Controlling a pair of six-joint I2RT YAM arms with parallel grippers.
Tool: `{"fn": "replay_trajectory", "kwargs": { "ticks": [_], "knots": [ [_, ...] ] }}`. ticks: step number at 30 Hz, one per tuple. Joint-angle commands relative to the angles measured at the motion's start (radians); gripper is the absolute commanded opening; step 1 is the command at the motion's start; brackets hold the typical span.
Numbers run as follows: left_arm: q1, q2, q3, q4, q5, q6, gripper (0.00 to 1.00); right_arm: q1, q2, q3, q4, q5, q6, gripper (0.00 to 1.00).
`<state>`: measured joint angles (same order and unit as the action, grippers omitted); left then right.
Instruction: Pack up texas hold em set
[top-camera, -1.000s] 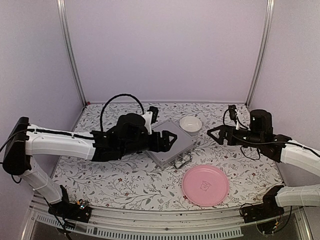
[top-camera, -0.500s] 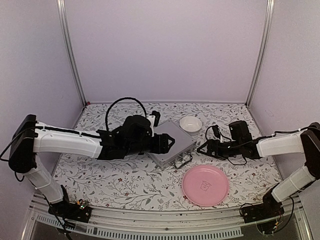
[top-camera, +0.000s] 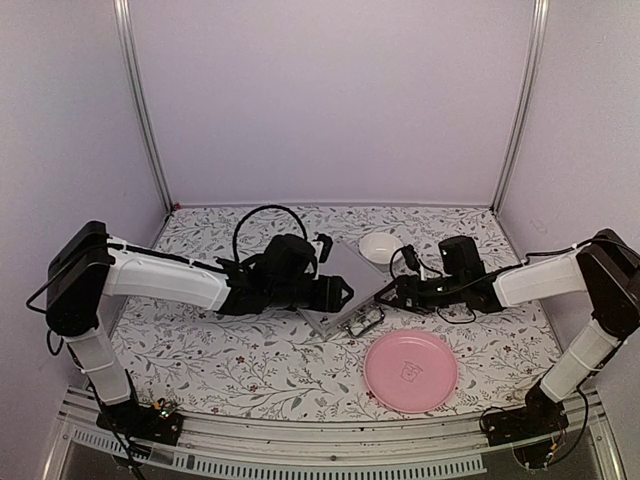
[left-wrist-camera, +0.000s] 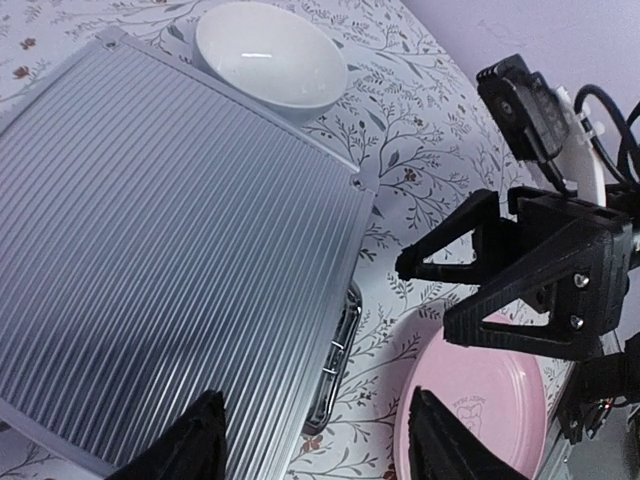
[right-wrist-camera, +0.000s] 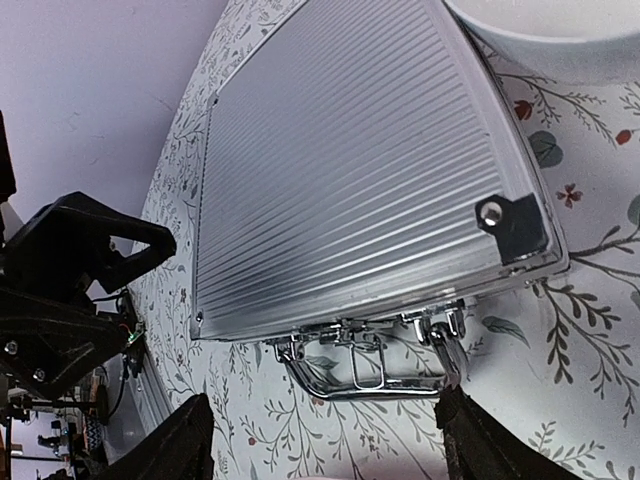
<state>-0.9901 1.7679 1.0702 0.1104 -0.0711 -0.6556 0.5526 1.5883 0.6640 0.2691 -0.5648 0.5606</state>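
The silver ribbed briefcase (top-camera: 345, 280) lies closed on the table, so the cards, chips and dice are hidden. Its metal handle (top-camera: 363, 322) points toward the front. My left gripper (top-camera: 346, 293) is open and empty over the case's front edge; in the left wrist view (left-wrist-camera: 320, 440) one finger is above the lid (left-wrist-camera: 170, 230) and the other beyond the handle (left-wrist-camera: 340, 345). My right gripper (top-camera: 384, 297) is open and empty at the case's right front corner. In the right wrist view (right-wrist-camera: 325, 445) its fingers flank the handle (right-wrist-camera: 370, 375) just short of it.
A white bowl (top-camera: 381, 247) stands right against the case's far corner. A pink plate (top-camera: 410, 370) lies at the front right, close to the handle. My two grippers face each other closely over the case front (left-wrist-camera: 500, 270).
My right arm has swung left and down from beside the bowl to the case's front corner. My left gripper has come down over the case.
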Motion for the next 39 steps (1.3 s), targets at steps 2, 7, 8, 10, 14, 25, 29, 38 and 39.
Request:
{"fn": "replay_trajectory", "kwargs": {
  "ticks": [2,7,8,10,14,25,29,38,39],
  "knots": [
    [0.026,0.031,0.001,0.015,0.023,-0.016,0.61,0.029,0.064,0.062,0.024,-0.022,-0.019,0.77],
    [0.03,0.054,-0.005,-0.009,0.023,-0.015,0.59,0.067,0.109,0.1,0.007,0.007,-0.017,0.77],
    [0.03,0.055,-0.013,-0.009,0.02,-0.018,0.58,0.074,0.118,0.108,0.002,0.014,-0.016,0.77],
    [0.03,0.054,-0.036,-0.004,0.022,-0.027,0.58,0.092,0.139,0.128,-0.013,0.028,-0.016,0.77],
    [0.03,0.056,-0.078,0.013,0.028,-0.043,0.56,0.115,0.17,0.167,-0.072,0.088,-0.027,0.77],
    [0.029,0.047,-0.154,0.002,0.011,-0.075,0.52,0.137,0.204,0.199,-0.139,0.141,-0.023,0.77],
    [0.03,0.033,-0.173,-0.001,0.001,-0.077,0.51,0.143,0.217,0.205,-0.146,0.131,-0.016,0.77],
    [0.029,0.019,-0.191,-0.003,0.0,-0.088,0.5,0.155,0.244,0.237,-0.17,0.065,-0.016,0.76],
    [0.029,0.018,-0.192,-0.003,-0.001,-0.088,0.5,0.156,0.243,0.239,-0.169,0.056,-0.015,0.76]
  ]
}}
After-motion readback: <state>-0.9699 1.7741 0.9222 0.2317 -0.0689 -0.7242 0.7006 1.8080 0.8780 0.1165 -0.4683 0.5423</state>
